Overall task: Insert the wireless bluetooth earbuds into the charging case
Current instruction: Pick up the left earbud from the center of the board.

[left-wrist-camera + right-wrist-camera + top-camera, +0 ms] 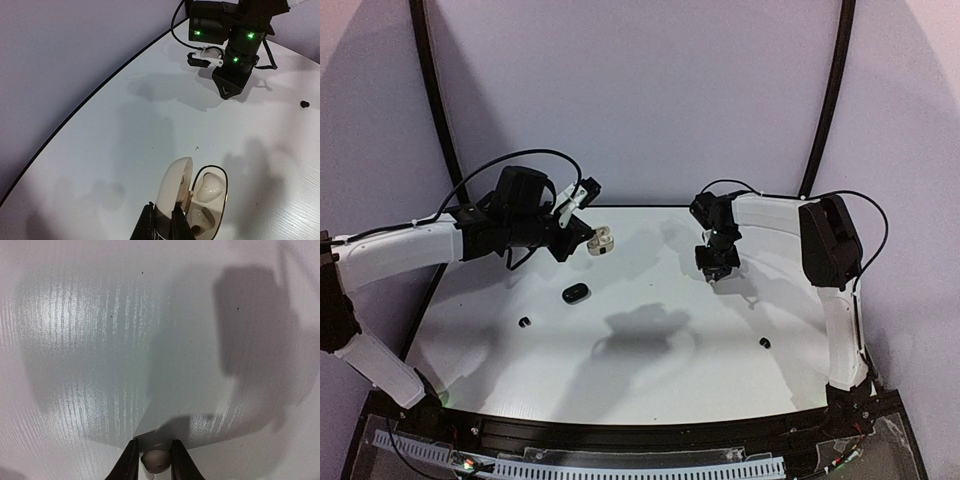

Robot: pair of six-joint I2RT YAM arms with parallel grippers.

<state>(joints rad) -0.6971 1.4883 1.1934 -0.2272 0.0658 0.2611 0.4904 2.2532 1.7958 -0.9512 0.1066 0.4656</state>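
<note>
My left gripper (582, 232) is shut on the raised lid of the open white charging case (602, 241), at the back left of the table. In the left wrist view the case (202, 200) shows one white earbud (207, 187) seated in it and one empty well beside it; the fingers (162, 225) pinch the lid (172, 187). My right gripper (717, 268) is shut on a white earbud (156, 461), held above the table right of centre. Two black earbuds lie on the table, one at the left (525, 322) and one at the right (765, 343).
A closed black charging case (576, 293) lies left of centre, below the white case. The table's (650, 370) back edge runs just behind both grippers, against the wall. The right arm (235, 45) shows at the top of the left wrist view.
</note>
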